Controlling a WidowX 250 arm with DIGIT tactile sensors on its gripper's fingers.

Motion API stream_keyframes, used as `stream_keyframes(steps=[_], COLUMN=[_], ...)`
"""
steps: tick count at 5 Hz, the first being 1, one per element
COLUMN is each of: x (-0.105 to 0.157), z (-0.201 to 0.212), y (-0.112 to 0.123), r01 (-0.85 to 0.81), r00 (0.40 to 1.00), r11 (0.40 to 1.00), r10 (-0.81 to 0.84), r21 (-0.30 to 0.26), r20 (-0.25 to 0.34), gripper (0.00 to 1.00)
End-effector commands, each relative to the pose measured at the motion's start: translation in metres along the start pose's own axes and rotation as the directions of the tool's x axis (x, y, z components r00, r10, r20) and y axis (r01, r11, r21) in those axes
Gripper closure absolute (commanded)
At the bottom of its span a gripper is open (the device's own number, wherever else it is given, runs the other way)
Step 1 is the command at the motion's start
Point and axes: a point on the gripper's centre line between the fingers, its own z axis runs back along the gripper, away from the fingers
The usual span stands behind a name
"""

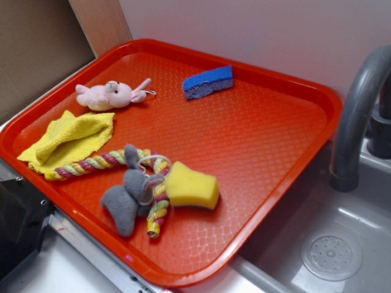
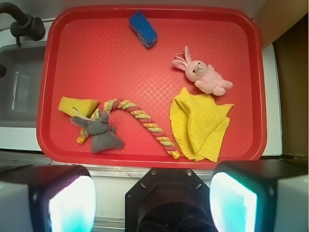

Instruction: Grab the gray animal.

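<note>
Wrist view, read left to right: the gripper (image 2: pixel 153 200) is seen from above the near tray edge, both fingers spread wide at the bottom corners with nothing between them, so it is judged open and empty. The gray animal (image 2: pixel 100 133) lies ahead of the gripper and off to its left-hand side of frame, resting on the red tray (image 2: pixel 203 19). It is draped against one end of the braided rope (image 2: pixel 140 118), and its white loop touches the yellow sponge (image 2: pixel 77 105). Farther right, the yellow cloth (image 2: pixel 200 125) and the pink bunny (image 2: pixel 205 76) are well apart from the target.

Step in hand is judged as approach: no contact is made yet. A shift leftward and a descent over the plush body are called for, with the rope kept out of the closing jaws.

The exterior view also shows the overlap: the animal (image 1: pixel 129 195) sits on top of the rope. The gripper itself cannot be identified there.
</note>
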Motion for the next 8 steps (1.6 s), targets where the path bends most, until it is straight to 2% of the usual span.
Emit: stream_keyframes(steps=[1,2,3,4,6,7,8], x=[0.008,0.011,0.009,0.003,-0.008,-0.012,-0.013], z=[-0.053,-0.088,-0.129,-0.158,-0.191,-0.214,-0.228], y=[-0.015,-0.033,-0.056,-0.076,-0.093,-0.092,-0.093], r01=[-0.025,0.054,0.138,0.199,0.278,0.291,0.294], r00=[0.995,0.993,0.990,0.979,0.952,0.940,0.931], r11=[0.998,0.989,0.972,0.954,0.948,0.951,0.952], r10=[0.030,-0.039,-0.129,-0.201,-0.294,-0.305,-0.306], r21=[-0.056,-0.136,-0.192,-0.223,-0.157,-0.108,-0.087], r20=[0.100,0.112,0.058,0.017,-0.090,-0.156,-0.198], gripper=[0.00,0.00,0.00,0.00,0.00,0.00,0.00])
